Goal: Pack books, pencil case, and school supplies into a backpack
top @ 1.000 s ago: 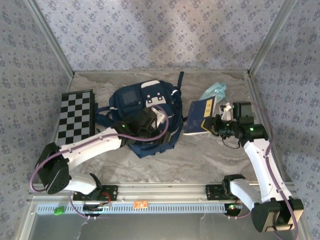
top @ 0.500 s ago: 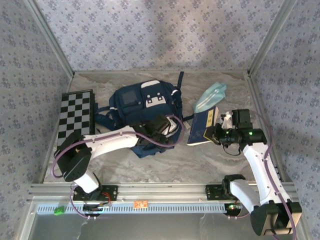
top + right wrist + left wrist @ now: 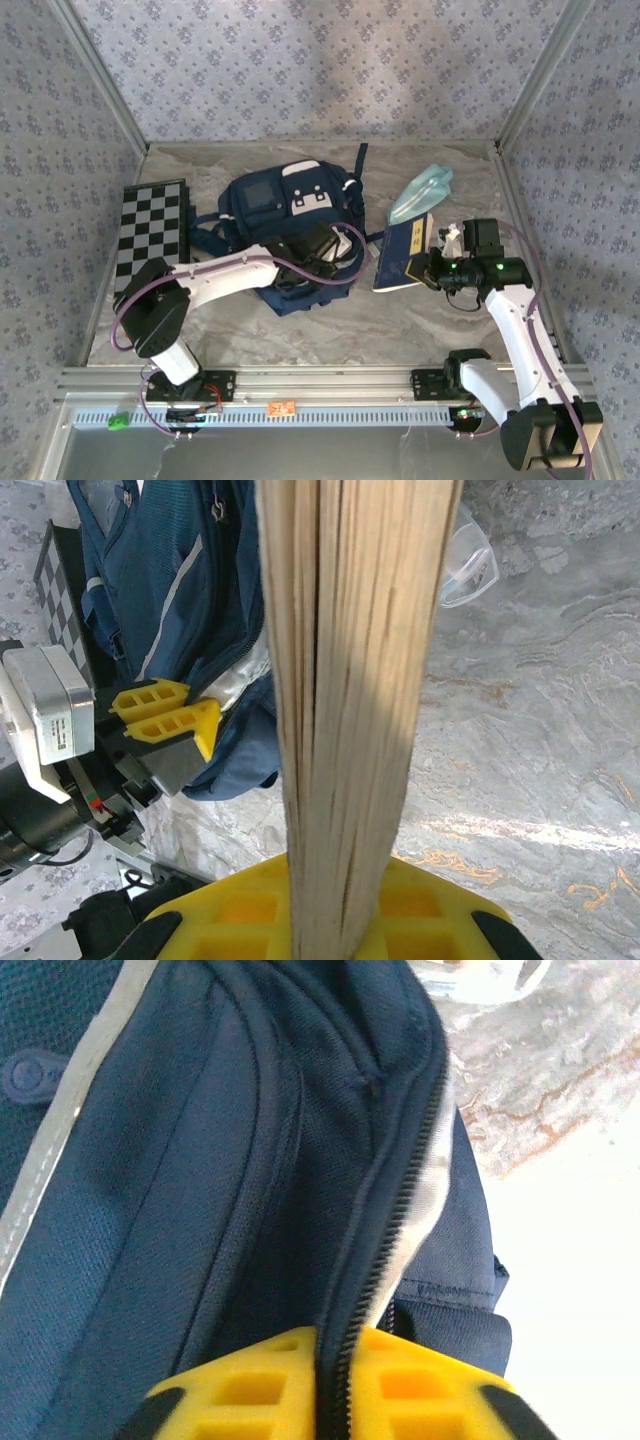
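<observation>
the backpack (image 3: 285, 205) lies on the table (image 3: 330, 330) nearer its far edge, left gripper (image 3: 335, 1365) pinched tight on its zipper (image 3: 385, 1190); the right gripper (image 3: 428, 268) is clamped on the books (image 3: 403, 255) just beside it, rightward.

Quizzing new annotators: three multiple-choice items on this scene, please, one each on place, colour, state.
1. The pencil case lies: A on the table beyond the books; B in the backpack; C on the checkered board.
2. The books' visible cover is: A red; B navy; C green.
3. The left gripper is: A open; B shut on the pencil case; C shut on the backpack's zipper edge.
Key: A, it rests on the table; B, the top view shows navy; C, it pinches the zipper edge.
</observation>
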`<state>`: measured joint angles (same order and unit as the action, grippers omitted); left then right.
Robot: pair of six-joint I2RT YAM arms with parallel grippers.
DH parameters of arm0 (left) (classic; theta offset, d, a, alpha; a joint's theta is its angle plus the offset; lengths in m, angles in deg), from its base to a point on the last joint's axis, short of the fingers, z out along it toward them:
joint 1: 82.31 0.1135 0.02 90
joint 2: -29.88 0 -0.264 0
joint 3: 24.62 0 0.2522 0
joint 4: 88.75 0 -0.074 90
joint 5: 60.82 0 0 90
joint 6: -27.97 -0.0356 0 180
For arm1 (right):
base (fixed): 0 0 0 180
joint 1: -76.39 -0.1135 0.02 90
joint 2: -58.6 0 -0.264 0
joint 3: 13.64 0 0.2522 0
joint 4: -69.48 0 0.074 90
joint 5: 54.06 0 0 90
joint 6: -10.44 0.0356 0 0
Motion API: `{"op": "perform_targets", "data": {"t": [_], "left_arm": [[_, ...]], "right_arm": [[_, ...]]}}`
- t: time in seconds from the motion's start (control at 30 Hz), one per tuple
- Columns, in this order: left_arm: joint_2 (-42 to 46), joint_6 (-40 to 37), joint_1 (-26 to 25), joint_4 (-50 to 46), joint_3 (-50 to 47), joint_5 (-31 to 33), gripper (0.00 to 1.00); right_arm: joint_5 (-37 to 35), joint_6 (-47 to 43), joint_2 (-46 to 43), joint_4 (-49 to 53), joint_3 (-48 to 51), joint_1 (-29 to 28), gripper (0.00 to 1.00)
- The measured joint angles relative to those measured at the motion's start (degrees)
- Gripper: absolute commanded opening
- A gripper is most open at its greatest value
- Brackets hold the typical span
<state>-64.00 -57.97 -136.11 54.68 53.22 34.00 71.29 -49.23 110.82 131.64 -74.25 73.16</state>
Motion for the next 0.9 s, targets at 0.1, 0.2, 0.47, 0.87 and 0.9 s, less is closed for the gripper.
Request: {"op": "perform_targets", "data": {"t": [0.1, 0.2, 0.47, 0.87, 0.9], "left_arm": [[0.4, -0.4, 0.3, 0.0, 0.0, -1.0, 0.00], [1.3, -0.6, 0.9, -0.7, 0.3, -1.2, 0.00], [7.2, -1.1, 4.8, -4.1, 7.2, 0.5, 0.00], [11.0, -3.0, 8.4, -4.0, 13.2, 3.6, 0.00], [11.0, -3.1, 8.4, -4.0, 13.3, 3.5, 0.00]], "right_arm": [[0.0, -0.2, 0.0, 0.4, 0.0, 0.0, 0.00], [0.3, -0.9, 0.0, 1.3, -0.5, 0.0, 0.00], [1.1, -0.6, 0.3, 1.4, -2.1, -6.3, 0.00], [1.9, 11.4, 12.9, -26.1, 1.2, -22.9, 0.00], [1.5, 12.4, 15.2, -29.1, 1.1, -23.6, 0.00]]}}
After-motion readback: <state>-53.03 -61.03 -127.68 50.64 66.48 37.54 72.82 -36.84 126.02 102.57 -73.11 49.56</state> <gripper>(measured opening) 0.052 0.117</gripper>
